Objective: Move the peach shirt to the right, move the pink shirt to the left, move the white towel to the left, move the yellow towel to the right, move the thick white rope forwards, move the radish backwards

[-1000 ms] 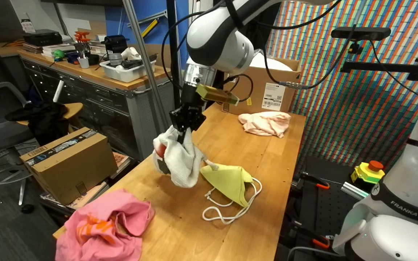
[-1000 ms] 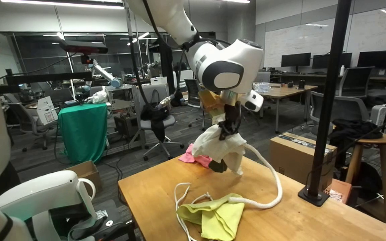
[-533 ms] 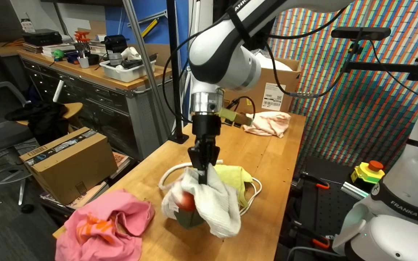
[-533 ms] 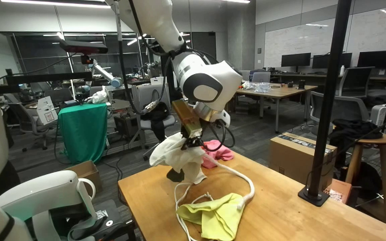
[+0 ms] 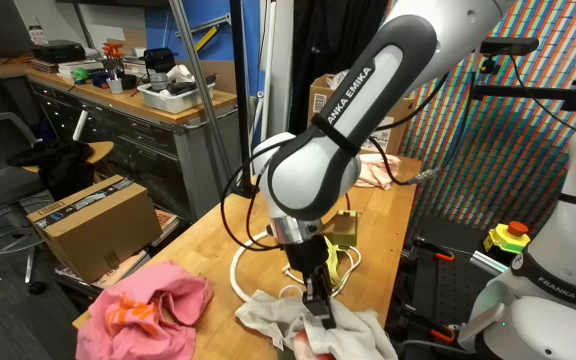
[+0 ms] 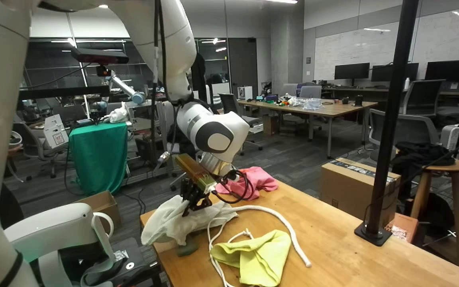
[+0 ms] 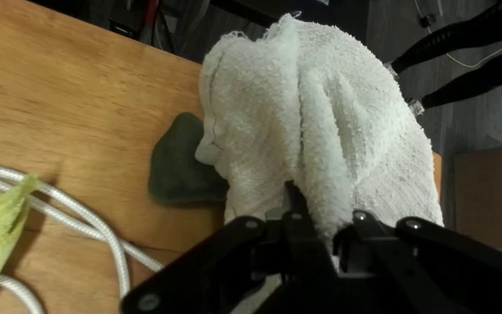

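Over one end of the wooden surface (image 6: 341,247), your fingers (image 7: 305,244) point downward and stand almost closed, with a fold of the white towel (image 7: 268,109) pinched between them. In the wrist view this towel spreads wide ahead of the grip and reaches past the edge of the wood; how much of it rests on the surface, I cannot tell you. Among its folds you can see, in an exterior view, some red of the radish (image 5: 304,346), which is for the most part covered by the cloth. A dark green piece (image 7: 181,170) shows just beside the towel and partly behind it; whether it belongs to the radish is not clear.

From the towel, the thick white rope (image 5: 234,272) makes a wide curve along the surface, and its free end lies near the yellow towel (image 6: 257,255). Whether the rope is also caught in your grip, I cannot say. The yellow towel lies folded over a thin white cord (image 7: 119,261), which makes loops on the wood. Near the white towel, but apart from it, you have the pink shirt (image 5: 153,315), crumpled at the edge of the surface with its orange print showing. At the opposite end, the peach shirt (image 5: 378,172) lies in a heap before a cardboard box (image 5: 399,137), partly hidden by the arm (image 5: 295,177).
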### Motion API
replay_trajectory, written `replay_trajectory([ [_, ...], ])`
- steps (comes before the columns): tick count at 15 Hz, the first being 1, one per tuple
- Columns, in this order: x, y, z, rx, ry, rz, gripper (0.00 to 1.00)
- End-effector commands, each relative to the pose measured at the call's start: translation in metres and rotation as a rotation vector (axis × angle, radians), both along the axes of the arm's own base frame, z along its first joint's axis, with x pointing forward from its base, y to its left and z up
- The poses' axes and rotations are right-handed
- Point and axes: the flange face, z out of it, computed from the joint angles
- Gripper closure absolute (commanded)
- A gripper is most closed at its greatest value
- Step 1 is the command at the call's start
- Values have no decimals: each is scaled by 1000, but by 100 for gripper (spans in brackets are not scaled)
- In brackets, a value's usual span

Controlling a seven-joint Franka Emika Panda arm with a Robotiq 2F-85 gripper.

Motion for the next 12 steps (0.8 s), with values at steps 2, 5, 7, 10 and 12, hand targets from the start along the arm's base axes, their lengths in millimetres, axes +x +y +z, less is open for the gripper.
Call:
replay_trajectory([
  [2, 1, 39, -18, 15, -44, 30, 93],
  [5, 13, 51, -12, 50, -62, -9, 92],
  [7, 24, 54, -11, 59, -75, -42, 92],
  [10, 35, 54, -10, 57, -90, -70, 61],
  [12, 40, 53, -11, 49, -87, -79, 54],
])
